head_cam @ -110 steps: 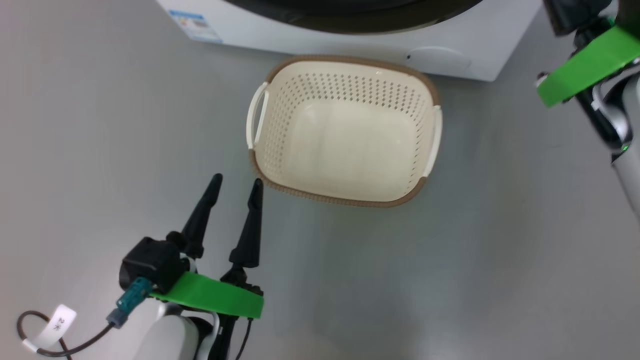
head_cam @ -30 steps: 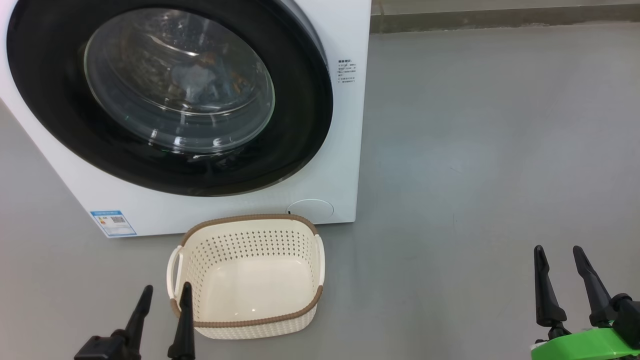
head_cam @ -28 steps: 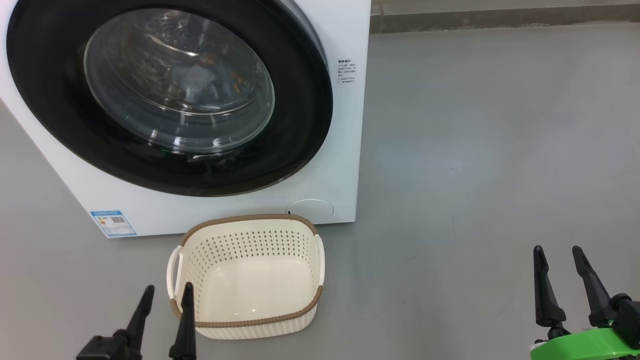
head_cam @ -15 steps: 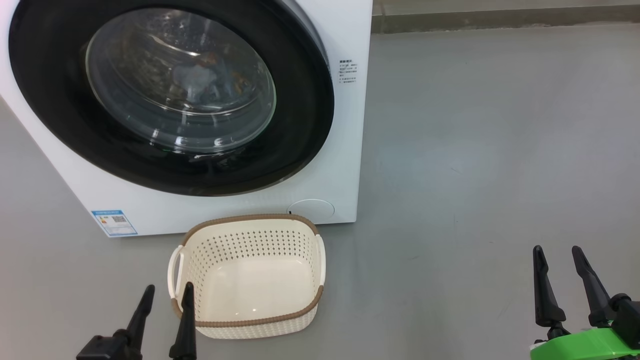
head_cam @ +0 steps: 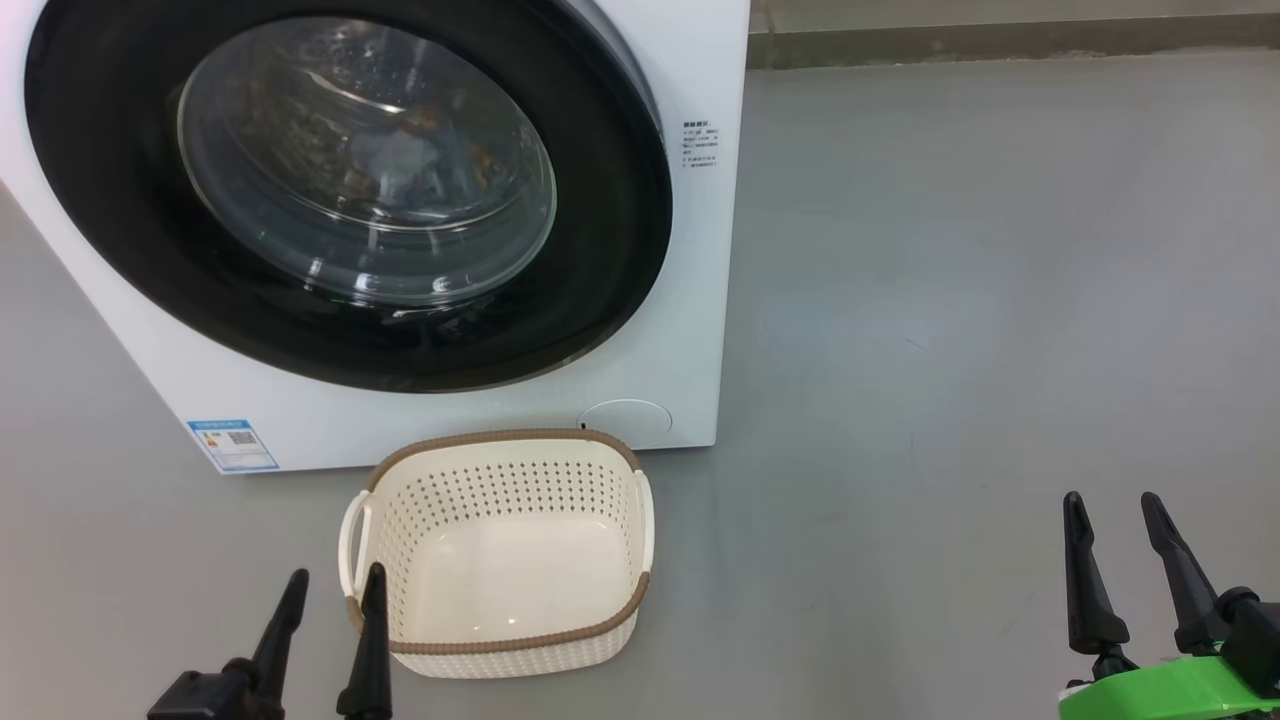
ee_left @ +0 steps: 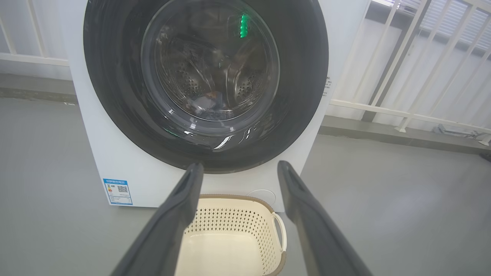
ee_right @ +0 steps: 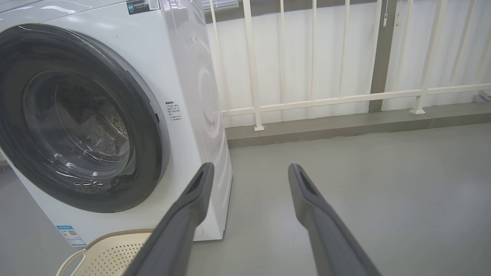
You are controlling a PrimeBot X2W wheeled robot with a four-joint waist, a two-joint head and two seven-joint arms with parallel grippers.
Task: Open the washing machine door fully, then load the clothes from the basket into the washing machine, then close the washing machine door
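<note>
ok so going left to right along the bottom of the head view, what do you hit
left gripper → basket → right gripper

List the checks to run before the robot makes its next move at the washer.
1. Round black-rimmed glass washing machine door shut against the big white front-loading washing machine: ok.
2. Door latched: cannot tell.
3. Cream perforated plastic basket with brown rim emptied: ok.
4. Clothes inside the drum: ok, as blue and orange fabric shows behind the glass. Whether both garments are there: cannot tell.
5. Left gripper open and holding nothing, beside the basket: ok.
6. Right gripper open and holding nothing, over bare floor: ok.
</note>
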